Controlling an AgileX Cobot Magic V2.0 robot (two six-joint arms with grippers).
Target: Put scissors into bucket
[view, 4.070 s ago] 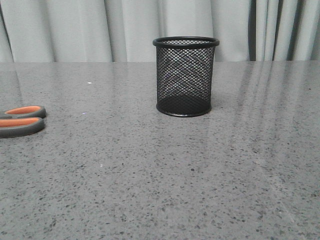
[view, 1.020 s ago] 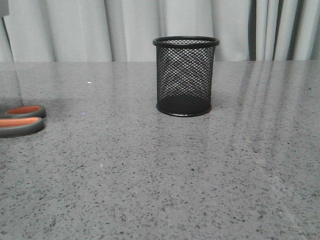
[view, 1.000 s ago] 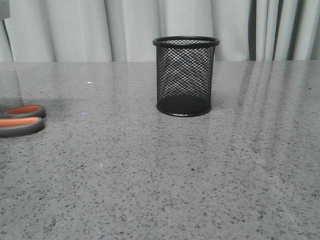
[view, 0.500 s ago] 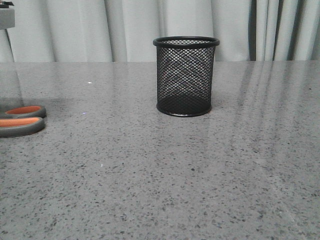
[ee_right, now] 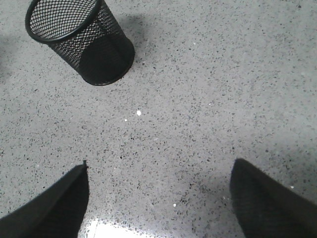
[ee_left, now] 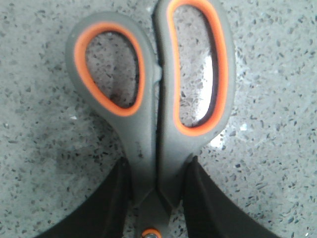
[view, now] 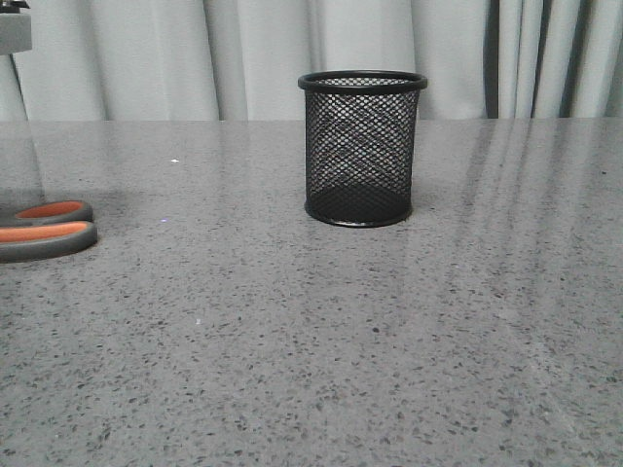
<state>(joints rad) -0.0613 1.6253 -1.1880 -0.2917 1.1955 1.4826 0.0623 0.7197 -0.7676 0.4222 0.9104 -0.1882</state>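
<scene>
So my left gripper (ee_left: 157,201) has its two black fingers (ee_left: 106,203) squeezed in on the scissors (ee_left: 153,99) right below the handle loops, by the coppery pivot. They're at the table's (view: 311,341) left edge, looks like still lying flat, hard to say. Bucket (view: 361,148) stands upright, far-centre, well apart. My right gripper (ee_right: 161,198) hangs wide open, holding nothing.
</scene>
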